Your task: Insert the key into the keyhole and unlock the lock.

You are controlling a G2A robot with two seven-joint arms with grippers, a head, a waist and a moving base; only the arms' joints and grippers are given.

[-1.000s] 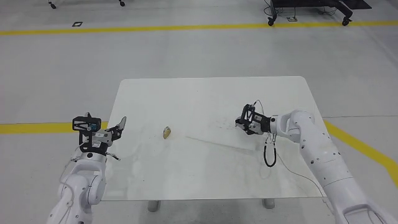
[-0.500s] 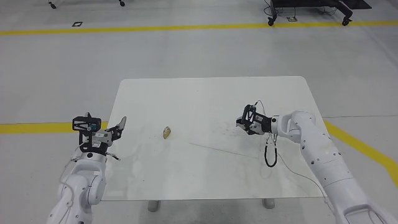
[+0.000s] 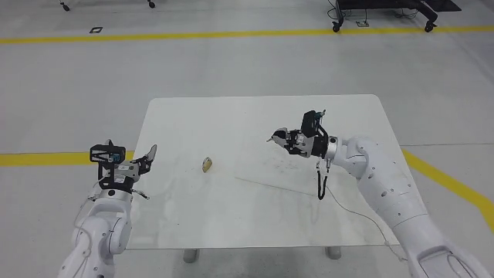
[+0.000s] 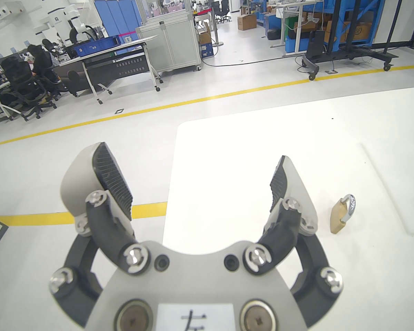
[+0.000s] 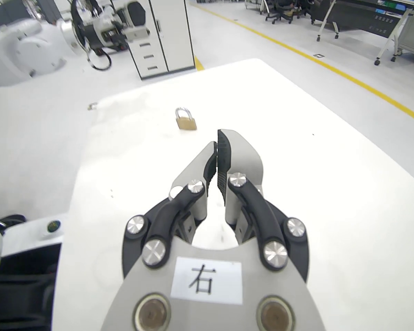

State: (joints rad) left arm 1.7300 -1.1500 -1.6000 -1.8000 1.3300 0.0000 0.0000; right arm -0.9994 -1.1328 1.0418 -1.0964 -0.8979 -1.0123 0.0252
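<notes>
Your white table (image 3: pixel 255 201) lies under both arms. Your right gripper (image 5: pixel 216 139) hangs above it with its fingers pressed together; you cannot tell whether they pinch anything. Your left gripper (image 4: pixel 192 153) is spread wide at the table's edge. The brass padlock (image 5: pixel 185 119) rests ahead of the right fingertips, nearer the left fingers.

Small padlock (image 3: pixel 207 164) (image 4: pixel 341 216) (image 5: pixel 185 119): brass-coloured body, silver shackle (image 4: pixel 349 204). Shackle pushed home in body, looks locked. Seems to stand upright on base, shackle on top, slight lean. Right wrist view shows broad face; left wrist view shows broad face too, at an angle. Sits on white tabletop (image 3: pixel 255 116), in left half, near left edge, about midway between near and far edges. Nothing touching it. Keyhole hidden from all views.
</notes>
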